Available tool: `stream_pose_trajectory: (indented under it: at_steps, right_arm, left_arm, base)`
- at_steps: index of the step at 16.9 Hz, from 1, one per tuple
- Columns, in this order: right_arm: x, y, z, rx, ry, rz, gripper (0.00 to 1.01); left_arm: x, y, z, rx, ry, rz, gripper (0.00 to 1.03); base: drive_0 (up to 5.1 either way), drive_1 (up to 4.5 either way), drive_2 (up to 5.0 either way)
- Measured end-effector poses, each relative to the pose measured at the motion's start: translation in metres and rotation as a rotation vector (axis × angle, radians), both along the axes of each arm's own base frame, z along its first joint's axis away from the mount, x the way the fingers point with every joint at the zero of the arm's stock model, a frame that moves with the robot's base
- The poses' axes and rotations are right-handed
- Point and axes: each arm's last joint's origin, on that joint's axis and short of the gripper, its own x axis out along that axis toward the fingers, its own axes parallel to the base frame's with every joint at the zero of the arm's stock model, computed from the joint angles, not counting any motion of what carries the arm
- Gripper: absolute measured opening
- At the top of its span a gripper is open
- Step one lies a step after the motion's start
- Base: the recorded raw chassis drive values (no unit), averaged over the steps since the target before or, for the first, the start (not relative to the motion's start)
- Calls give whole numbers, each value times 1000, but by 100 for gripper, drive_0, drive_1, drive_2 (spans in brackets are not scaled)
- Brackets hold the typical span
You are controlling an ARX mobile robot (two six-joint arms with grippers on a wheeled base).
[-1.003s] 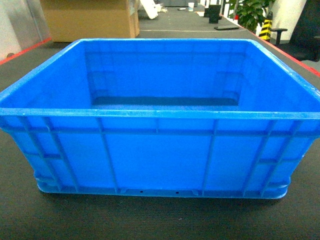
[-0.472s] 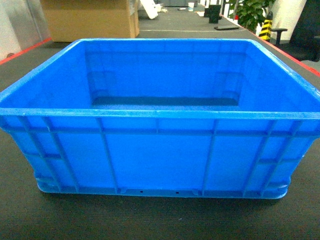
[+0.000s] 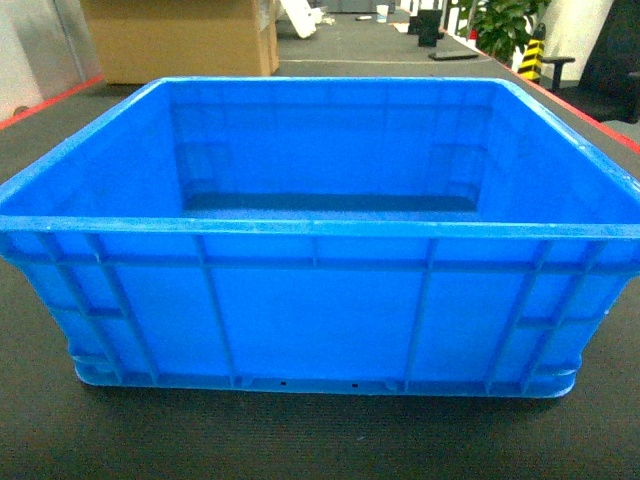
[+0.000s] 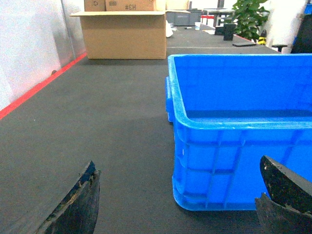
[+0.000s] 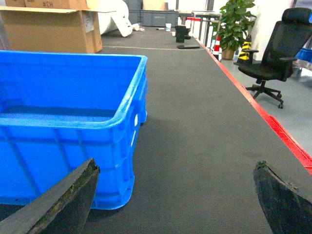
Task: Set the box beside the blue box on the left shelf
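The box [image 3: 320, 300] is a large open-top bright blue crate standing empty on the dark ribbed mat, filling the head view. In the left wrist view my left gripper [image 4: 179, 170] is open, low in front of the box's [image 4: 234, 161] near left corner, touching nothing. In the right wrist view my right gripper [image 5: 175, 165] is open too, level with the box's [image 5: 63, 146] near right corner, its left finger in front of the crate wall. Neither gripper shows in the head view. The left shelf and the other blue box are out of view.
A big open cardboard carton [image 4: 124, 34] stands behind the crate at the back left. A red stripe [image 5: 273, 124] edges the mat on the right, and another [image 4: 29, 95] on the left by a white wall. An office chair [image 5: 278, 53] and a potted plant [image 5: 234, 24] are at far right.
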Motion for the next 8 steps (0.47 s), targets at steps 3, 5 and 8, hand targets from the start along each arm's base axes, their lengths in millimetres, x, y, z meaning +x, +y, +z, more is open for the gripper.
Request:
stream_pose_trajectory:
  at_steps: [3,5,8]
  right_arm:
    - [0,0,0,0,0,0,98]
    - [0,0,0,0,0,0,98]
    - [0,0,0,0,0,0,98]
  left_arm:
    - [0,0,0,0,0,0,98]
    - [0,0,0,0,0,0,98]
    - [0,0,0,0,0,0,98]
  base:
    - [0,0,0]
    - [0,0,0]
    - [0,0,0]
